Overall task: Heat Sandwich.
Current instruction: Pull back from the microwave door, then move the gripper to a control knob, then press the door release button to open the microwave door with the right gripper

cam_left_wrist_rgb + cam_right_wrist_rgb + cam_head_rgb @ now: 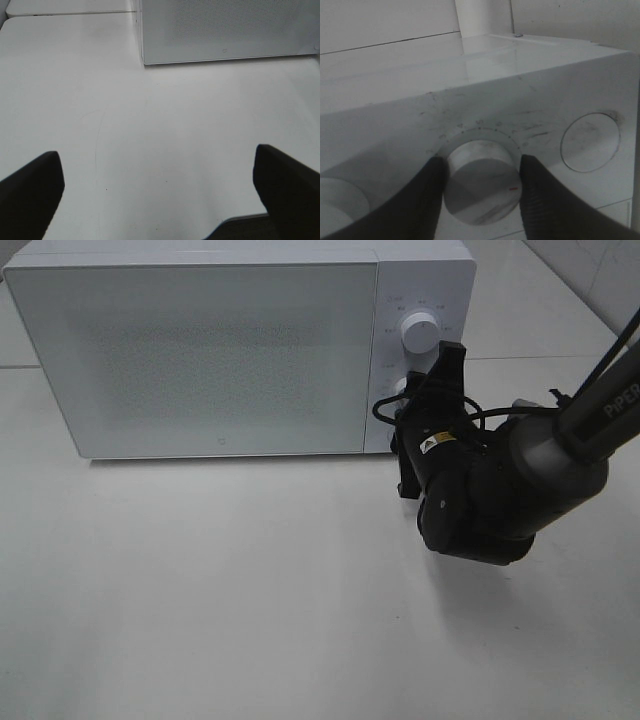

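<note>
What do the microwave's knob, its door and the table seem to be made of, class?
The knob: probably matte white plastic, dull and even, with a red mark. The door: likely glass or glossy plastic over fine dotted mesh. The table: smooth white, faintly shiny; perhaps laminate, unsure.

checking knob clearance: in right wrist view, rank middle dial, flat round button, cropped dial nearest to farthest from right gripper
1. middle dial, clasped in the right gripper.
2. flat round button, past one finger, and cropped dial, past the other: too close to call.
</note>
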You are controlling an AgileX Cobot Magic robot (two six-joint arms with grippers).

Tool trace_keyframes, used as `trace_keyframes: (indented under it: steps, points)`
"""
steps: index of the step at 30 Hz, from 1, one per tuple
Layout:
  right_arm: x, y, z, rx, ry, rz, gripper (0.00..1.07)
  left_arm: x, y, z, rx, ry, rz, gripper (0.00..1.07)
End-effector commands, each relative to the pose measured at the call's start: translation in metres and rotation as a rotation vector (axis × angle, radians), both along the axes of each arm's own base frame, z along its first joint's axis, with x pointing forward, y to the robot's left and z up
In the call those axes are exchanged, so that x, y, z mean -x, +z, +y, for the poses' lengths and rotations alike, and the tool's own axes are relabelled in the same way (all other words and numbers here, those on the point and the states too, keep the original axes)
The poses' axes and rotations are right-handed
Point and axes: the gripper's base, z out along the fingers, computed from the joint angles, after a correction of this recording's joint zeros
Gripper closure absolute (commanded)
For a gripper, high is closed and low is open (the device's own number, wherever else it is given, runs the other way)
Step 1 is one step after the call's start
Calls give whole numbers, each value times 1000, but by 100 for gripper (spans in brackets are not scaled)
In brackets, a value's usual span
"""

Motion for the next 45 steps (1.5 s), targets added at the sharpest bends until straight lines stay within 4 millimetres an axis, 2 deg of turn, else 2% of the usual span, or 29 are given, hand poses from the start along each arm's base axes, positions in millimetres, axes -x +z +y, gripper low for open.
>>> trace_keyframes:
  steps: [1, 3, 7, 8, 11, 12, 16, 25, 31, 35, 40, 41, 44, 45]
  points:
    - [-6, 23, 5, 28, 21, -173, 77, 2, 1, -1, 10, 3, -27, 10]
    - [-6, 23, 5, 26, 18, -173, 74, 2, 1, -1, 10, 3, -27, 10]
    - [-6, 24, 3, 47, 1, -156, 56, 2, 1, -1, 10, 3, -27, 10]
    - [-6, 24, 3, 47, 1, -156, 56, 2, 1, -1, 10, 3, -27, 10]
    - [-6, 26, 2, 90, 1, -151, 41, 2, 1, -1, 10, 3, -27, 10]
    - [-6, 26, 2, 90, 1, -151, 41, 2, 1, -1, 10, 3, -27, 10]
    - [0, 28, 1, 108, 38, -83, 31, 2, 1, -1, 10, 3, -27, 10]
    - [21, 17, -8, 204, 117, 15, 32, 2, 1, -1, 10, 3, -27, 10]
    - [35, 24, -13, 268, 179, 37, 32, 2, 1, -1, 10, 3, -27, 10]
    - [53, 37, -12, 422, 366, 70, 32, 2, 1, -1, 10, 3, -27, 10]
    - [60, 47, -9, 556, 473, 65, 32, 2, 1, -1, 10, 3, -27, 10]
    - [64, 53, -8, 658, 551, 75, 32, 2, 1, -1, 10, 3, -27, 10]
    - [72, 60, -8, 817, 655, 97, 32, 2, 1, -1, 10, 3, -26, 10]
    - [72, 60, -8, 817, 655, 97, 32, 2, 1, -1, 10, 3, -26, 10]
